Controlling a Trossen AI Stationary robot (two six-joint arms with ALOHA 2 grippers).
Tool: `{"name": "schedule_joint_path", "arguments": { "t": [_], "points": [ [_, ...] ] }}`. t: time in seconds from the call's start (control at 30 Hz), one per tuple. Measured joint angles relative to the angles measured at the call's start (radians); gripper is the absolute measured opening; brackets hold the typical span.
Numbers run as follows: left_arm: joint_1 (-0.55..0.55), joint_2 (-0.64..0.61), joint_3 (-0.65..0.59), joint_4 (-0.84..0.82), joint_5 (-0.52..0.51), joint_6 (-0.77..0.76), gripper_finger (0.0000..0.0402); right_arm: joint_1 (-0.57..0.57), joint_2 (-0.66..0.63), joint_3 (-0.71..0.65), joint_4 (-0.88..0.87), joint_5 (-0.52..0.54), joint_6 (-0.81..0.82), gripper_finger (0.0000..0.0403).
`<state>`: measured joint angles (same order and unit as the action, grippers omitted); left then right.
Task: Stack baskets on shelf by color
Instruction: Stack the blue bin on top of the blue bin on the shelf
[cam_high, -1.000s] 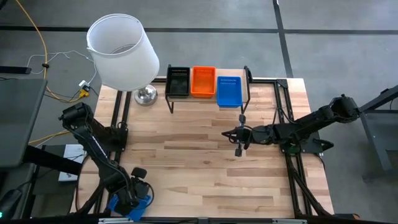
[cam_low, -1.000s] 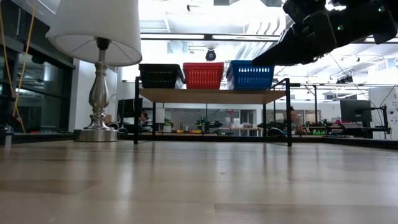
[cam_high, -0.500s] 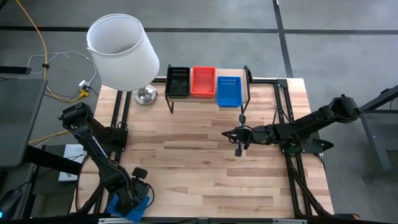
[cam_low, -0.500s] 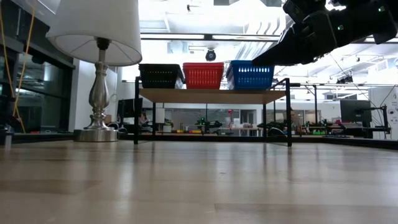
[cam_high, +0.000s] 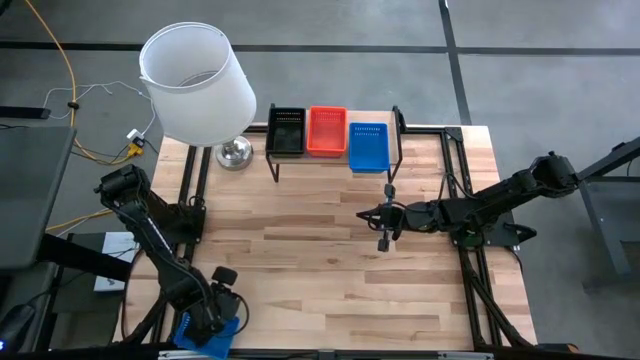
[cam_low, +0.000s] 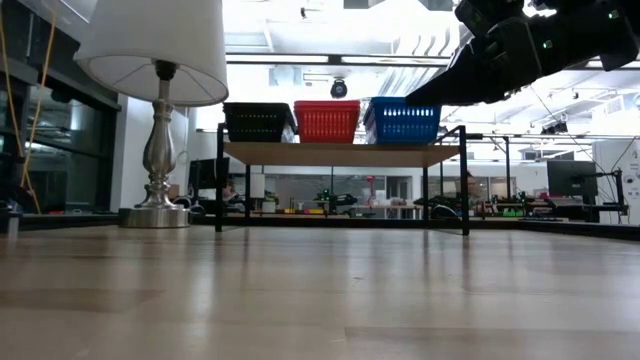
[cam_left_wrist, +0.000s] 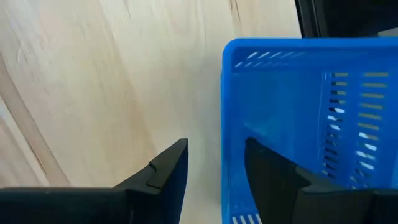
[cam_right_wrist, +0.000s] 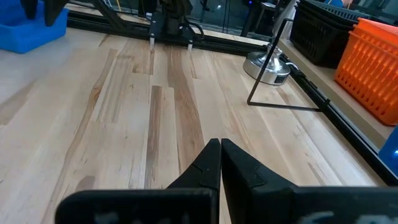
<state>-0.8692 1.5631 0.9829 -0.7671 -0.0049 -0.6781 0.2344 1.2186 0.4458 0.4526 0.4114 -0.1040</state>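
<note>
Where the table's near-left corner meets the edge: the left gripper (cam_high: 212, 318) straddles one wall of a loose blue basket (cam_high: 210, 335); in the left wrist view one finger (cam_left_wrist: 163, 174) is outside the wall and the other is inside the basket (cam_left_wrist: 311, 118), so the jaws stand part-open around the wall, not yet gripping it.
Change at that corner: over the last second the basket has slid a little toward the table edge and the gripper has shifted slightly with it; the jaw gap has not altered.
What that means: by my reading the pickup is just under way and the basket has not yet clearly left the wood; it belongs with the blue ones on the shelf.
Mid-table, right side: the right gripper (cam_high: 384, 226) hangs over bare wood with its fingers pressed together, holding nothing, and has not moved in that second.
Farther back: the shelf (cam_high: 336, 160) stands at the far edge, its top carrying a black basket (cam_high: 287, 131), a red-orange basket (cam_high: 326, 130) and a blue stack (cam_high: 368, 145), side by side, unchanged.
Far-left corner: a lamp (cam_high: 197, 83) with a white shade and a metal base, just beside the shelf.
Progress: three colour piles look set; this blue basket seems to be the one still to go onto the shelf.
Writing: no brand, label or lettering can be read anywhere.
</note>
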Motion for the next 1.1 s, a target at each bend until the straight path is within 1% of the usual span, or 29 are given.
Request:
{"name": "schedule_joint_path", "arguments": {
  "t": [0.1, 0.3, 0.43, 0.57, 0.67, 0.87, 1.1],
  "points": [
    [-0.004, 0.0, 0.0, 0.008, -0.001, -0.008, 0.0142, 0.0, 0.0, 0.0, 0.0, 0.0, 0.0, 0.0],
    [-0.015, 0.0, 0.0, 0.007, 0.001, -0.081, 0.0142, 0.0, 0.0, 0.0, 0.0, 0.0, 0.0, 0.0],
    [-0.041, 0.0, 0.0, 0.008, 0.018, -0.127, 0.0142, 0.0, 0.0, 0.0, 0.0, 0.0, 0.0, 0.0],
    [-0.066, 0.0, -0.001, 0.009, 0.011, -0.16, 0.0142, 0.0, 0.0, 0.0, 0.0, 0.0, 0.0, 0.0],
    [-0.077, 0.0, -0.018, 0.019, -0.01, -0.185, 0.0142, 0.0, 0.0, 0.0, 0.0, 0.0, 0.0, 0.0],
    [-0.076, 0.0, -0.083, 0.057, 0.042, -0.229, 0.0142, 0.0, 0.0, 0.0, 0.0, 0.0, 0.0, 0.0],
    [-0.073, 0.0, -0.093, 0.063, 0.04, -0.229, 0.0142, 0.0, 0.0, 0.0, 0.0, 0.0, 0.0, 0.0]
  ]
}}
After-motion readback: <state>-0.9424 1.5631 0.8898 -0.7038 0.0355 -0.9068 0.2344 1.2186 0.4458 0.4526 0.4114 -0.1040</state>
